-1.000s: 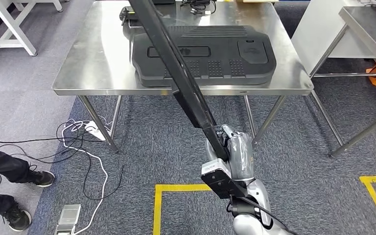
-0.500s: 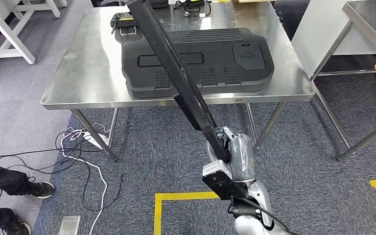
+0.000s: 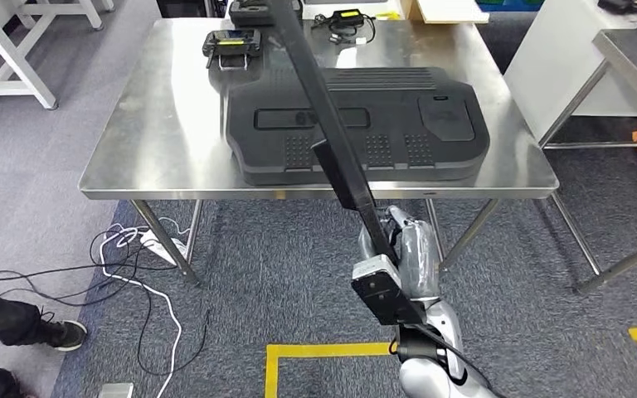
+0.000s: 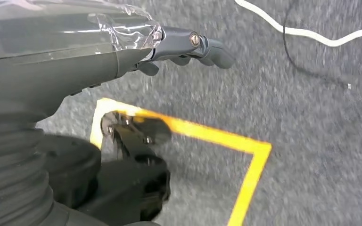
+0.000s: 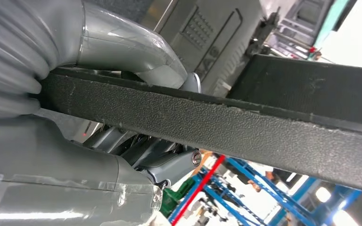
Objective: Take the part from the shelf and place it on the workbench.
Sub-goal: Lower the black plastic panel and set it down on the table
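Right hand (image 3: 398, 249) grips a long black textured panel (image 3: 323, 116), thumb (image 5: 136, 61) over one face and fingers (image 5: 169, 165) under the other; the panel slants up over the steel workbench (image 3: 158, 124) beside a black moulded part (image 3: 431, 124). Left hand (image 4: 188, 44) hangs over carpet with fingers loosely extended, holding nothing.

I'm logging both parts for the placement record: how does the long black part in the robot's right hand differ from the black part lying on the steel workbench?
The held part is a long narrow strip, tilted, gripped by the right hand; the workbench part is a broad moulded panel lying flat on the workbench. Both are black.
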`<state>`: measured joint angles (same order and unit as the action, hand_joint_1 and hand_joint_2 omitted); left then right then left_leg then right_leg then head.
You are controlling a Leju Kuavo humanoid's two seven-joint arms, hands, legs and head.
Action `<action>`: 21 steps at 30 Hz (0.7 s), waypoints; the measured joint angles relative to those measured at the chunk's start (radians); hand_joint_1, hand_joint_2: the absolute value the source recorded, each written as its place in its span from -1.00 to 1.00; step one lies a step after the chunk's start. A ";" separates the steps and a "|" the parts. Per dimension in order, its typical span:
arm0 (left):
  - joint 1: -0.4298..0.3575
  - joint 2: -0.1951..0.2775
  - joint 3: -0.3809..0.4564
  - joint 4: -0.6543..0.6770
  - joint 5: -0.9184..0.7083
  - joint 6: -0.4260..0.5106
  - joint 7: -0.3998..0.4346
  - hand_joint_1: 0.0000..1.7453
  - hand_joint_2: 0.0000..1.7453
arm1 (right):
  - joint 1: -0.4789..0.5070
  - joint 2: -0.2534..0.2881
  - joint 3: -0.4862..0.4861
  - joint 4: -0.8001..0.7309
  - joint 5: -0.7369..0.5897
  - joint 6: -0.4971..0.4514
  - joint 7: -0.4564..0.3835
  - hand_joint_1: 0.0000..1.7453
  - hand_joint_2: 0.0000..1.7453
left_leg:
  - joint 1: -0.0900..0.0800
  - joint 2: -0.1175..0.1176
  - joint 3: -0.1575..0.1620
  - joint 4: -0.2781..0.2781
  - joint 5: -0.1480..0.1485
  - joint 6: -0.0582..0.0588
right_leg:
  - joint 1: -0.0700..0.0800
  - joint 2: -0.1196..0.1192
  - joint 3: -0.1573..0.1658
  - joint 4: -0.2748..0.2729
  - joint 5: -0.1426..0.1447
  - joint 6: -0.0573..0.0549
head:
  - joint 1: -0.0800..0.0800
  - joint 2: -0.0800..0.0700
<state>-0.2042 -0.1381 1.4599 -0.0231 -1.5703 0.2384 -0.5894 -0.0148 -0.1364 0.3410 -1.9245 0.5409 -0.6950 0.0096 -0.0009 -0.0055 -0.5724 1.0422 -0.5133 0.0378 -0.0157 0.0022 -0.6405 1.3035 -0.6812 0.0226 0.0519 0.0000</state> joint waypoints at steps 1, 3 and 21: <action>0.001 0.000 0.000 0.000 0.000 -0.001 0.000 -1.00 1.00 | 0.001 -0.001 -0.002 0.000 0.004 0.000 0.005 1.00 1.00 | -0.001 -0.001 0.009 0.000 -0.008 0.000 | 0.000 0.000 -0.022 0.005 0.011 -0.001 | 0.001 0.000; 0.002 0.000 0.000 0.000 0.000 -0.003 0.000 -1.00 1.00 | 0.000 -0.004 -0.006 0.000 0.010 0.000 0.013 1.00 1.00 | -0.001 -0.003 0.035 0.000 -0.028 -0.003 | 0.002 0.000 -0.023 -0.085 0.101 -0.007 | 0.005 0.000; 0.004 -0.003 0.000 -0.001 0.000 -0.017 -0.008 -1.00 1.00 | -0.027 -0.013 -0.012 0.002 0.030 0.000 0.035 1.00 1.00 | 0.006 -0.001 -0.064 0.045 0.038 -0.056 | -0.002 -0.002 0.116 -0.258 0.124 -0.029 | -0.010 0.000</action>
<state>-0.1999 -0.1411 1.4603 -0.0237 -1.5702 0.2212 -0.5979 -0.0419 -0.1495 0.3292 -1.9225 0.5711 -0.6950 0.0443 0.0048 -0.0064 -0.6366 1.0870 -0.4751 -0.0181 -0.0178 0.0002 -0.5242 1.0450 -0.5569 -0.0061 0.0415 0.0000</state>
